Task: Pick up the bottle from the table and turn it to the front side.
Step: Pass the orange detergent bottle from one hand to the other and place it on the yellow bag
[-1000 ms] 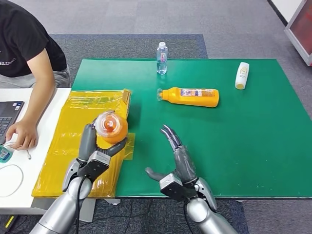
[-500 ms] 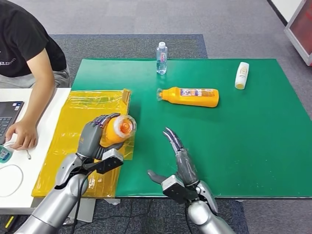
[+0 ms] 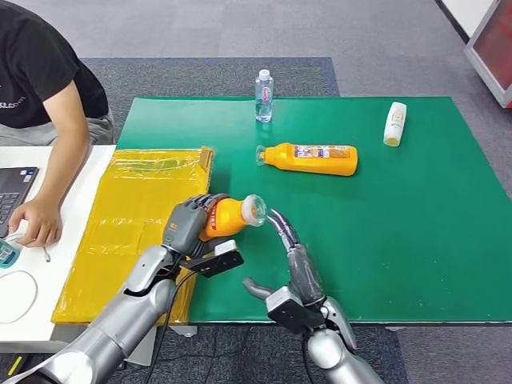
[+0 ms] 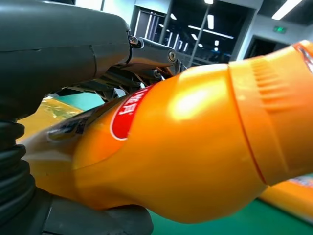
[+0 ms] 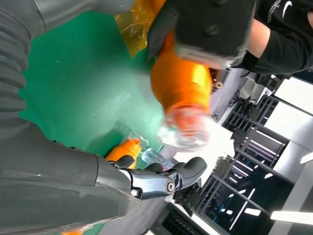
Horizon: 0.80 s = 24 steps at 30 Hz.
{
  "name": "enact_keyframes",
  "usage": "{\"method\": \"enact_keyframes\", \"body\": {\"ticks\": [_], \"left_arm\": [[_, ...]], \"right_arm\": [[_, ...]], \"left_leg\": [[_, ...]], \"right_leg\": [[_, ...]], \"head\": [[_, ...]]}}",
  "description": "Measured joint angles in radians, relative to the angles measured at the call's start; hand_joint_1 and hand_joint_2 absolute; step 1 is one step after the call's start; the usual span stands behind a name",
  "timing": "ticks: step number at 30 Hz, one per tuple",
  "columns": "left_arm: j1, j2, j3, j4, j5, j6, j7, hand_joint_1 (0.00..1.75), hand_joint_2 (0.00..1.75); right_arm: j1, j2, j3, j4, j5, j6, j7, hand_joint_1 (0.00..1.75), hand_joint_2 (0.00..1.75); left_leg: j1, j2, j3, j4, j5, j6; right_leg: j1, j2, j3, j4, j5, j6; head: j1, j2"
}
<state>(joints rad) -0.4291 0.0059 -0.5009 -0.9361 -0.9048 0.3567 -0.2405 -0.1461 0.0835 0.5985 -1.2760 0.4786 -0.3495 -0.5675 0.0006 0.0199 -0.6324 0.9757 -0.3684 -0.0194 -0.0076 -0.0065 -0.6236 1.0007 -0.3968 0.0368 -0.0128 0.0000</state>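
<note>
My left hand [image 3: 188,226] grips an orange bottle [image 3: 230,215] with a clear cap, held above the table's near edge with the cap pointing to the right. Seen close in the left wrist view, the orange bottle [image 4: 177,147] shows a red label, with the left hand [image 4: 55,68] wrapped around it. My right hand [image 3: 289,256] is open beside it, fingers apart, the fingertips [image 3: 278,218] just right of the cap. The right wrist view has the bottle [image 5: 181,83] above the open right hand [image 5: 122,181].
A second orange bottle [image 3: 311,158] lies on the green mat [image 3: 422,232] farther back. A small water bottle [image 3: 264,95] stands at the far edge, a white bottle [image 3: 394,124] lies at the far right. Yellow plastic [image 3: 133,208] covers the left. A person [image 3: 42,88] sits at the white table [image 3: 36,272].
My left hand has carried the orange bottle rightward off the yellow plastic and turned it so the cap points right, toward the right hand. The right hand has barely moved.
</note>
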Motion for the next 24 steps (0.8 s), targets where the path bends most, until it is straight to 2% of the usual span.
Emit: {"method": "enact_keyframes", "body": {"ticks": [9,16,21,23,24], "left_arm": [[-0.001,-0.012,-0.017,0.099,-0.026,0.002,0.041,1.75,1.75],[-0.001,-0.018,-0.021,0.117,-0.073,-0.047,0.089,1.75,1.75],[0.008,-0.018,-0.024,0.117,-0.096,-0.03,0.104,1.75,1.75],[0.015,-0.017,-0.025,0.117,-0.116,0.011,0.109,0.89,1.75],[0.019,-0.017,-0.023,0.118,-0.123,0.038,0.106,0.45,1.31]], "right_arm": [[0.025,0.0,-0.029,0.001,-0.005,-0.001,0.005,0.0,1.75],[0.037,0.002,-0.049,0.003,0.016,-0.018,0.017,0.0,1.75],[0.049,0.005,-0.063,0.003,0.023,-0.021,0.018,0.0,1.75],[0.053,0.007,-0.067,0.003,0.027,-0.02,0.017,0.0,1.75],[0.055,0.008,-0.068,0.004,0.028,-0.019,0.015,0.0,1.75]], "left_leg": [[0.0,0.0,0.0,0.0,0.001,-0.002],[0.0,0.0,0.0,0.0,0.001,-0.002],[0.0,0.0,0.0,0.0,0.001,-0.002],[0.0,0.0,0.0,0.0,0.001,-0.002],[0.0,0.0,0.0,0.0,0.001,-0.002]], "right_leg": [[0.0,0.0,-0.001,0.003,-0.001,-0.001],[0.0,0.0,-0.001,0.003,-0.001,-0.001],[0.0,0.0,-0.001,0.004,-0.001,-0.001],[0.0,0.0,-0.001,0.004,-0.001,-0.002],[0.0,0.0,-0.001,0.004,-0.002,-0.002]], "head": [[0.0,0.0],[0.0,0.0],[0.0,0.0],[0.0,0.0],[0.0,0.0]]}}
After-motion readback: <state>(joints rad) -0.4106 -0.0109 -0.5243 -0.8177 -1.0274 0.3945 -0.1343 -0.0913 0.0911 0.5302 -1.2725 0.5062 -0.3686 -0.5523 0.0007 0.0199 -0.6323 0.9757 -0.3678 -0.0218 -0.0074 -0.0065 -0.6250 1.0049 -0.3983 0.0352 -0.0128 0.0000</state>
